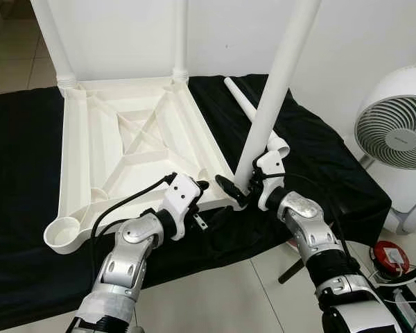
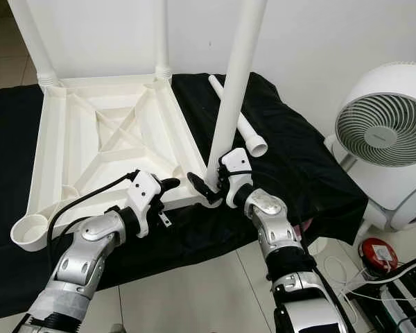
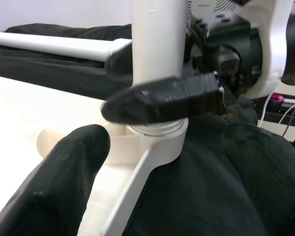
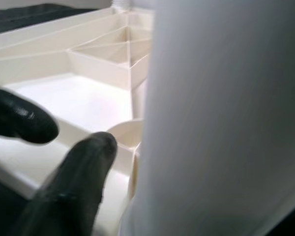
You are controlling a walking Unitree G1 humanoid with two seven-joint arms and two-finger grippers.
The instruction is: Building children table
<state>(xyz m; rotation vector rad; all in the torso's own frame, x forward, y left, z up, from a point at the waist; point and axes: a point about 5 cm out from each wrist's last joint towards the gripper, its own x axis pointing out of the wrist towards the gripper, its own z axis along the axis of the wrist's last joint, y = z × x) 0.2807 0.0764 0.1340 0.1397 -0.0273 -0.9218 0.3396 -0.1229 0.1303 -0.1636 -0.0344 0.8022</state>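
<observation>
A white plastic table lies upside down on a black cloth. Two legs stand in its far corners. My right gripper is open around a third white leg, upright with its foot at the near right corner socket. One of its black fingers crosses the front of the leg. My left gripper is open just left of that corner, at the table's near edge. The near left socket is empty. Another leg lies on the cloth behind.
A white floor fan stands at the right. On the tiled floor beside my right arm lie a red device and white cables. A white wall runs behind the table.
</observation>
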